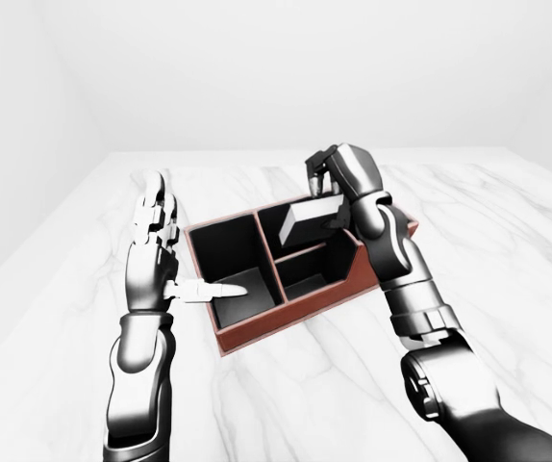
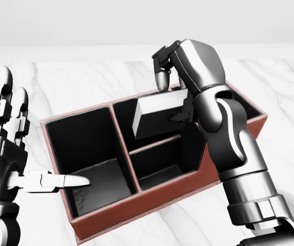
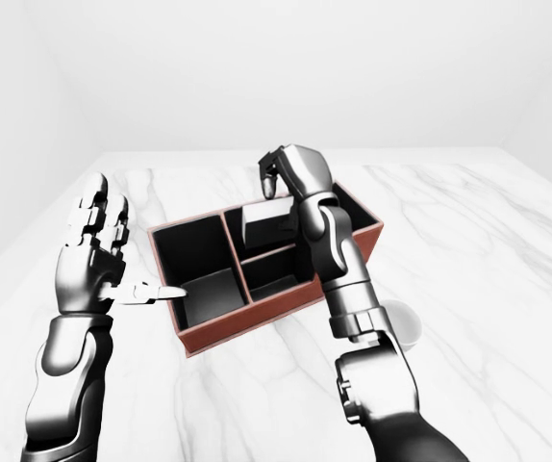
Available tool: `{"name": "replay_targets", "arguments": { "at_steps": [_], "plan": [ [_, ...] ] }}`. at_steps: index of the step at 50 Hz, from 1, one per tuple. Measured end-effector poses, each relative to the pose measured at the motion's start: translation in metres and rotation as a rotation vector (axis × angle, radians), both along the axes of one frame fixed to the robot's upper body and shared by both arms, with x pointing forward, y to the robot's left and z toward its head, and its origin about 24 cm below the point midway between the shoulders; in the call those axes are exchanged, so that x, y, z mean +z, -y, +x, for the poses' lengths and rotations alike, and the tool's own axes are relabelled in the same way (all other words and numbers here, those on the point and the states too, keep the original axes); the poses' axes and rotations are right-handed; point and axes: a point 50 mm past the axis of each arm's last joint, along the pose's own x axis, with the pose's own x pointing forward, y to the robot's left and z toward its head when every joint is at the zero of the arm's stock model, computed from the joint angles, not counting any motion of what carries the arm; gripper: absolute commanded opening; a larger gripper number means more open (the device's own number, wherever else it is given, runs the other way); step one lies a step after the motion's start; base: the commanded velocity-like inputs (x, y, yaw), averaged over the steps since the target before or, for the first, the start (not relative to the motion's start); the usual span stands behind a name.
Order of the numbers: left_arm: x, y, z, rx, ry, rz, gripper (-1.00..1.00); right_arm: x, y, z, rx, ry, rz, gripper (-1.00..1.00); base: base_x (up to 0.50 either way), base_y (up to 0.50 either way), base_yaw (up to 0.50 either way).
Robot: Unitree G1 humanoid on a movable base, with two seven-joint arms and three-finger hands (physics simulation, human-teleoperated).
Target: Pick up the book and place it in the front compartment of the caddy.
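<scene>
Right robot hand (image 2: 173, 97) grips the pale grey rectangular book (image 2: 160, 115), fingers closed round its upper right end. The book hangs tilted, partly inside the upper middle compartment of the red-brown leather caddy with black lining (image 2: 137, 207), centre of the head view, on the white marble surface (image 2: 85, 82). Its long axis slopes from lower left up to upper right, directly under the hand, its low end near the divider. Left robot hand (image 2: 14, 154) is open at frame left, thumb over the caddy's left compartment, well apart from the book. Right hand is nearer.
</scene>
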Motion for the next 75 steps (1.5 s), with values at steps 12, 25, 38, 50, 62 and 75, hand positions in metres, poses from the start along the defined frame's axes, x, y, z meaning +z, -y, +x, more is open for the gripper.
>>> {"name": "replay_targets", "arguments": {
  "at_steps": [12,25,38,50,62,75],
  "plan": [
    [0.0,0.0,0.0,0.001,0.0,0.001,1.0,-0.009,0.002,0.005,-0.035,-0.009,-0.002,-1.0,0.0,0.0,0.0],
    [0.001,0.0,0.0,0.002,0.003,0.001,1.0,-0.014,0.001,0.007,-0.048,-0.017,-0.01,-1.0,0.0,0.0,0.0],
    [0.002,0.0,-0.001,0.002,0.008,0.002,1.0,-0.013,-0.001,0.011,-0.055,-0.017,-0.017,-1.0,0.0,0.0,0.0],
    [0.002,0.0,0.0,0.003,0.009,0.002,1.0,-0.011,-0.004,0.014,-0.059,-0.013,-0.027,-1.0,0.0,0.0,0.0],
    [0.003,-0.001,0.0,0.004,0.013,0.001,1.0,-0.009,-0.008,0.016,-0.056,-0.009,-0.036,-1.0,0.0,0.0,0.0],
    [0.002,-0.002,0.001,0.006,0.009,-0.002,1.0,-0.009,-0.014,0.018,-0.055,-0.011,-0.045,-1.0,0.0,0.0,0.0]
  ]
}}
